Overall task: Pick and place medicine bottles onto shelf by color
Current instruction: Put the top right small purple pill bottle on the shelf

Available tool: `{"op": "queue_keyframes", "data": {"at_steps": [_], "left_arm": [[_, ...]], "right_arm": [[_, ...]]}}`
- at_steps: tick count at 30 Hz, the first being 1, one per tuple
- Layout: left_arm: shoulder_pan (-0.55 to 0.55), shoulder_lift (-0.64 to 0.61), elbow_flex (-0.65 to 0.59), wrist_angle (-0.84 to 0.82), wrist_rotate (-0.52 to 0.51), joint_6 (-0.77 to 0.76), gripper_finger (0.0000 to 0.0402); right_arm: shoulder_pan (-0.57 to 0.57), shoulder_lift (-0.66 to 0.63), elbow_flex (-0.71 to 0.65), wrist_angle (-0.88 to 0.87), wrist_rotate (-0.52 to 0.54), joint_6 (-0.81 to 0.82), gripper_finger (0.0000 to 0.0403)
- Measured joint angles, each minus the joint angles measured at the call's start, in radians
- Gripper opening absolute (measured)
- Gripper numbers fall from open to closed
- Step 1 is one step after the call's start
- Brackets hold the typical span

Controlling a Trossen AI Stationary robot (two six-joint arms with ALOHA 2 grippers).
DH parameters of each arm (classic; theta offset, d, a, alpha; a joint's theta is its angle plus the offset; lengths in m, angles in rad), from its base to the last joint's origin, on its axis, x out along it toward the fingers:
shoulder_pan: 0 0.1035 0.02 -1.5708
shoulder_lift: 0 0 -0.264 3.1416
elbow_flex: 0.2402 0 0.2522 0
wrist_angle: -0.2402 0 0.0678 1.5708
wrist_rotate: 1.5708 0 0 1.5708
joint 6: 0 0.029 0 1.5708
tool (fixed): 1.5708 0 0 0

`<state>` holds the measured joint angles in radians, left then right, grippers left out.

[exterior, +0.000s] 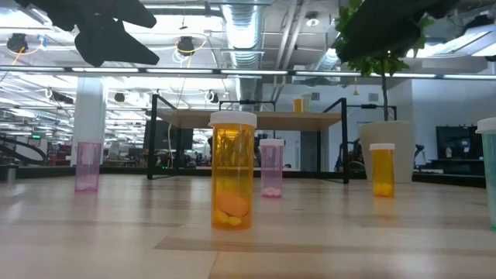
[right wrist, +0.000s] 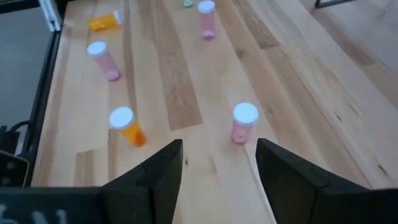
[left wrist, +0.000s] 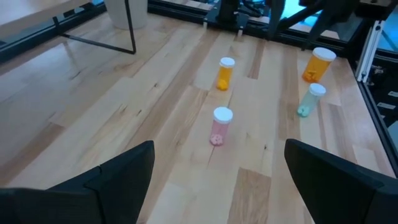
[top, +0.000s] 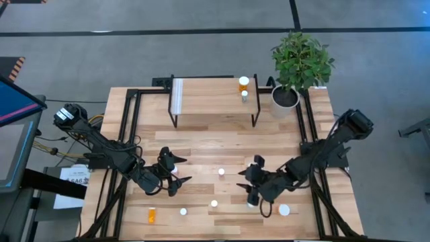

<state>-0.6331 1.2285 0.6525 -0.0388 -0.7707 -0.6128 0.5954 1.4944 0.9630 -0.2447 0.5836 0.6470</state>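
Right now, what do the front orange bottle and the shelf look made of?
The orange bottle looks like translucent glossy plastic: pills show through its wall, and its cap is opaque white. The shelf seems pale, matte wood with visible plank grain on thin black legs, probably metal.

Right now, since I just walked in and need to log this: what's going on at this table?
Two dark robot arms are sorting small white-capped medicine bottles onto the low light-wood shelf. Two bottles, one orange, already stand there. The left gripper and right gripper hover open and empty over the wooden tabletop, where pink and orange bottles remain.
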Motion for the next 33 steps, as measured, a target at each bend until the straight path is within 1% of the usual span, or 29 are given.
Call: {"op": "queue_keyframes", "data": {"at_steps": [13,16,18,20,23,26,33], "left_arm": [[0.0,0.0,0.0,0.0,-0.001,0.002,0.0345],[0.001,0.0,0.0,0.002,-0.003,0.002,0.0345],[0.005,0.0,0.0,0.005,-0.003,0.002,0.0345],[0.006,0.0,0.0,0.005,-0.003,0.002,0.0345],[0.006,0.0,0.0,0.007,-0.004,0.002,0.0345],[0.006,0.0,0.0,0.009,-0.004,0.006,0.0345],[0.006,0.0,0.0,0.004,-0.004,0.007,0.0345]], "right_arm": [[-0.009,-0.001,0.0,-0.04,-0.001,0.018,0.0223],[-0.017,0.0,0.0,0.015,0.028,0.007,0.0223],[-0.032,0.025,0.003,0.09,0.014,-0.031,0.0223],[-0.043,0.048,-0.001,0.122,-0.01,-0.084,0.0223],[-0.063,0.092,0.003,0.197,-0.026,-0.111,0.0223],[-0.091,0.15,0.0,0.212,-0.066,-0.115,0.0223],[-0.152,0.217,-0.001,0.231,-0.065,-0.117,0.0223]]}}
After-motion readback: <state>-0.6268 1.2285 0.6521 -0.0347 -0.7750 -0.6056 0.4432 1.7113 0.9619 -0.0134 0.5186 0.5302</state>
